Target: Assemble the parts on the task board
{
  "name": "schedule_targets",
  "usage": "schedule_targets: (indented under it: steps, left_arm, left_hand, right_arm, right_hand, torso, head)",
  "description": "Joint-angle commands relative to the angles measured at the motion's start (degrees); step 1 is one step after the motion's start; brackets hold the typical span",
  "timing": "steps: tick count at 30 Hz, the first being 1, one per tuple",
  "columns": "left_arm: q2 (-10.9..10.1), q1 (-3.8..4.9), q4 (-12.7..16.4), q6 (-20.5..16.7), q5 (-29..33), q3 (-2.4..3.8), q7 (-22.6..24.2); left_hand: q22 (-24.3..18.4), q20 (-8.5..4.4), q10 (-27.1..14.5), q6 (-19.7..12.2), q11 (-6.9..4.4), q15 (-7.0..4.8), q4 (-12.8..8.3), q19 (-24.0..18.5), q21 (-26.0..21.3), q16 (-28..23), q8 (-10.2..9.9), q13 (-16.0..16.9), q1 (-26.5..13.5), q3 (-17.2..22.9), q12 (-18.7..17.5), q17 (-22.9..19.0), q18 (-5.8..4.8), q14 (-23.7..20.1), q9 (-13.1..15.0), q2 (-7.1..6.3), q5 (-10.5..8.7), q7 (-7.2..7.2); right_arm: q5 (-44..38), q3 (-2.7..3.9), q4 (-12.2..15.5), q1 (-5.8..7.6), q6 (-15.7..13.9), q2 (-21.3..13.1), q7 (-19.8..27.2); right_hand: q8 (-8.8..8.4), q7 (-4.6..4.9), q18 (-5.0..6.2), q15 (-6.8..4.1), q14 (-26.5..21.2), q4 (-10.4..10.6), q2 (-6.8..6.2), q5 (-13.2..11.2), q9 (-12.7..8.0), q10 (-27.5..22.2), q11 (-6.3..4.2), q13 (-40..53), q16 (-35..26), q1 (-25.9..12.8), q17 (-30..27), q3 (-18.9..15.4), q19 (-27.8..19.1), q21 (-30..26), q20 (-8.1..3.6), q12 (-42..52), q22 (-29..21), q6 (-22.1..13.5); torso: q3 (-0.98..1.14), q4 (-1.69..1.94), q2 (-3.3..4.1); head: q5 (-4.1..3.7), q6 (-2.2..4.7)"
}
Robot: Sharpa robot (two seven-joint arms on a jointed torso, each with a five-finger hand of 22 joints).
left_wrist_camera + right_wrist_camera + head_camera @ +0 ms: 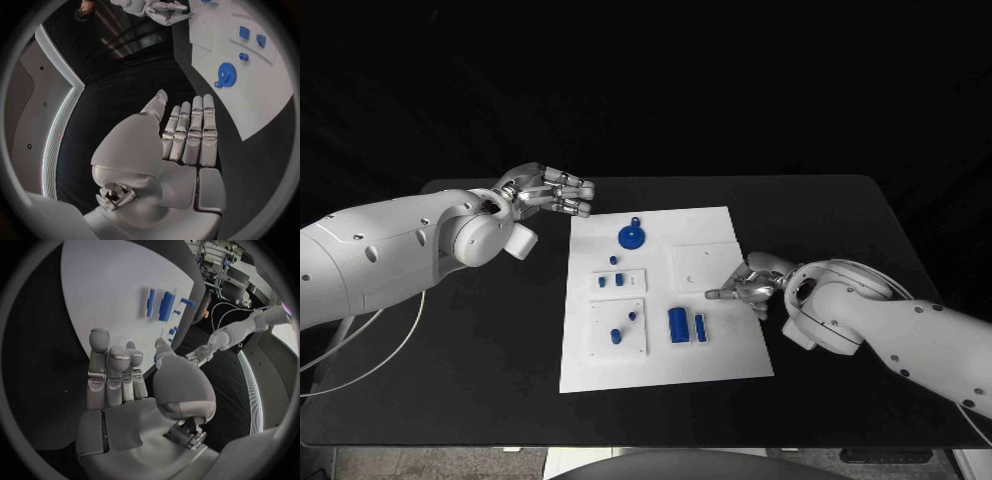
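The right hand (750,283) rests at the task board's (718,365) right edge, fingers loosely apart and holding nothing; the right wrist view shows its fingers (107,371) stretched out side by side above the board (106,295), with no part between them. The left hand (553,191) hovers over the black table (473,390) just off the board's far left corner, also empty; in the left wrist view its fingers (190,130) lie straight and close together, thumb set a little apart.

Nearest the right hand on the board is a bare raised white square (702,266). Beyond it, toward the left hand, a blue gear-shaped part (632,237) lies flat near the board's far edge; the left wrist view shows its toothed rim (225,75) plainly, which the head view leaves vague. Below the gear sits one small blue piece (613,260), then a white block with two short blue pegs (610,282). Toward the robot from the right hand, a blue cylinder (678,325) and a thinner blue bar (700,326) lie side by side; the right wrist view shows them as parallel pieces (165,305) with a slim bar (150,302) beside them. Left of these, another white block carries a tilted blue peg (630,317) and a small blue stud (613,337).

No writing or labels can be read on the board or parts.
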Motion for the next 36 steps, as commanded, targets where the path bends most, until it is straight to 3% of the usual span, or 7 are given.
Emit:
schedule_targets:
  steps: [1,27,28,29,30,31,36]
  left_arm:
    - [0.51,0.01,-0.38,-3.3,2.04,0.03,3.31]
    - [8.78,0.54,-9.33,-8.14,12.37,0.25,8.75]
    - [8.32,0.52,-8.92,-7.47,9.5,0.18,6.38]
    - [8.31,0.5,-8.88,-7.52,9.51,0.2,6.4]
    - [8.24,0.35,-8.59,-7.84,9.55,0.27,6.49]
    - [8.18,0.2,-8.28,-8.19,9.6,0.35,6.59]
    - [7.47,-1.4,-5.07,-11.74,10.11,1.15,7.61]
  left_hand:
    - [-0.07,-0.01,0.44,0.44,-0.1,-0.15,0.01,0.38,0.29,0.16,0.09,-0.02,-0.43,-0.11,0.28,0.08,-0.08,0.25,0.05,0.39,0.07,-0.07]
    - [-2.34,5.73,-3.37,-1.06,-1.34,-0.05,-1.02,-4.85,0.2,-0.07,-0.05,-0.06,-1.04,0.14,0.02,-0.88,4.5,-8.05,-0.12,0.15,0.5,-2.07]
    - [-8.22,-5.82,-21.0,-56.39,-7.84,-6.88,2.01,-62.15,-4.52,-3.49,-3.61,-3.39,-24.11,-3.31,-3.32,-4.61,-4.43,-25.29,-3.57,-1.36,-5.03,-8.8]
    - [-8.22,-5.82,-21.31,-56.39,-7.84,-6.88,2.01,-62.15,-4.52,-3.49,-3.61,-3.39,-24.57,-3.31,-3.32,-4.61,-4.43,-25.73,-3.57,-1.36,-5.03,-8.8]
    - [-8.22,-5.82,-62.48,-56.39,-7.84,-6.88,2.01,-62.15,-4.52,-3.49,-3.61,-3.39,-27.5,-3.31,-3.32,-4.61,-4.43,-66.62,-3.57,-1.36,-5.03,-8.8]
    - [-8.22,-5.82,-62.48,-56.39,-7.84,-6.88,2.01,-62.15,-4.52,-3.49,-3.61,-3.39,-29.34,-3.31,-3.32,-4.61,-4.43,-66.62,-3.57,-1.36,-5.03,-8.8]
    - [-8.22,-5.82,-62.48,-56.39,-7.84,-6.88,2.01,-62.15,-4.52,-3.49,-3.61,-3.39,-38.46,-3.31,-3.32,-4.61,-4.43,-66.62,-3.57,-1.36,-5.03,-8.8]
  right_arm:
    - [8.65,0.39,-4.01,1.32,-4.58,0.76,14.3]
    - [47.66,2.68,-38.34,9.19,-0.22,15.48,40.27]
    - [43.14,2.59,-38.07,9.07,-2.04,15.16,36.08]
    - [43.19,2.56,-38.0,9.07,-2.1,15.14,36.11]
    - [43.42,2.42,-37.68,9.08,-2.39,15.04,36.27]
    - [43.66,2.26,-37.33,9.1,-2.71,14.93,36.44]
    - [46.2,0.64,-33.78,9.25,-5.95,13.83,38.15]
  right_hand:
    - [-0.12,-0.07,0.03,0.37,-0.68,-2.57,3.07,1.59,0.11,-1.13,0.15,-1.82,-2.89,1.27,-2.31,-5.27,1.26,-4.83,0.42,-1.87,-1.8,-0.14]
    - [-0.36,3.45,1.96,13.51,-22.12,-15.7,5.65,1.09,-0.86,-16.84,10.05,-56.82,-51.36,4.56,-54.28,3.41,-29.92,-21.26,16.14,-50.88,-66.24,-10.62]
    - [-3.76,-4.09,-4.36,5.46,-40.08,-3.67,-0.21,-15.3,-4.27,-34.48,1.8,-60.14,-54.92,-15.68,-57.74,8.18,-84.04,-25.77,6.74,-54.31,-70.05,-64.71]
    - [-3.76,-4.09,-4.36,5.46,-40.51,-3.67,-0.21,-15.3,-4.27,-34.85,1.8,-60.14,-54.92,-15.98,-57.74,8.18,-84.04,-25.77,6.74,-54.31,-70.05,-64.71]
    - [-3.76,-4.09,-4.36,5.46,-42.75,-3.67,-0.21,-15.3,-4.27,-76.33,1.8,-60.14,-54.92,-18.47,-57.74,8.18,-84.04,-25.77,6.74,-54.31,-70.05,-64.71]
    - [-3.76,-4.09,-4.36,5.46,-82.98,-3.67,-0.21,-15.3,-4.27,-76.33,1.8,-60.14,-54.92,-20.08,-57.74,8.18,-84.04,-25.77,6.74,-54.31,-70.05,-64.71]
    - [-3.76,-4.09,-4.36,5.46,-82.98,-3.67,-0.21,-15.3,-4.27,-76.33,1.8,-60.14,-54.92,-63.5,-57.74,8.18,-84.04,-25.77,6.74,-54.31,-70.05,-64.71]
  torso:
    - [-0.35,-0.08,-0.75]
    - [-0.33,-0.26,-3.79]
    - [-0.5,-0.47,-3.74]
    - [-0.5,-0.46,-3.77]
    - [-0.5,-0.43,-3.93]
    - [-0.49,-0.39,-4.1]
    - [-0.45,0.02,-5.88]
  head:
    - [-0.18,1.38]
    - [-1.6,8.67]
    - [-1.52,8.03]
    - [-1.52,8.04]
    - [-1.53,8.09]
    - [-1.54,8.14]
    - [-1.63,8.69]
